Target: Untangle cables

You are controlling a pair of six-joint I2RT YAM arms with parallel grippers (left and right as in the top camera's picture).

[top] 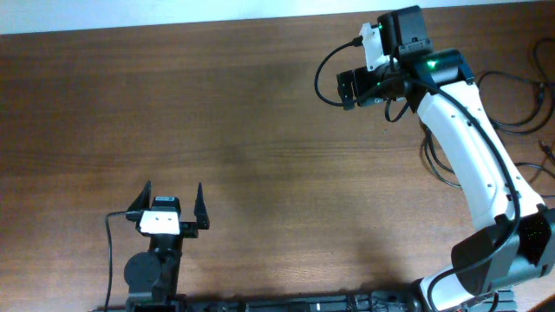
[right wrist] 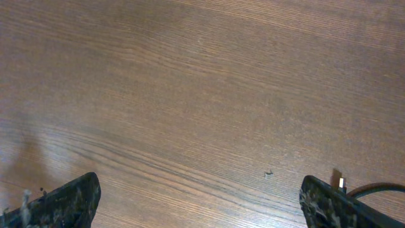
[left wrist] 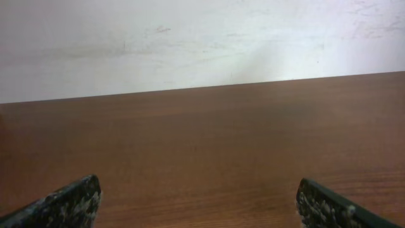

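The left gripper (top: 173,189) is held well above the near edge of the wooden table (top: 260,130). Its two fingers (left wrist: 76,199) are spread wide apart, with nothing between them but bare wood. Ahead of the fingertips the tabletop runs to a pale wall (left wrist: 190,38). No cord shows near these fingers in the left wrist view.

The right gripper (top: 349,87) is stretched out over the far part of the table, well apart from the left one. Its fingers (right wrist: 69,199) also stand wide and hold nothing. Between and ahead of them is only wood grain, with a tiny dark speck (right wrist: 268,173) lying a little ahead of the finger at the right of the view.

Just outside that same finger, a thin black cord with a small pale plug end (right wrist: 338,182) shows against the wood and runs out of the frame. It is close beside the finger; whether it touches the finger I cannot tell.

From overhead, the cables (top: 520,126) show as thin black lines curving over the table's right edge, behind the right gripper and on the far side of its white arm (top: 468,147). They are well apart from the left fingers. Which of these lines are loose cords and which belong to the arm cannot be told, nor whether they are knotted.
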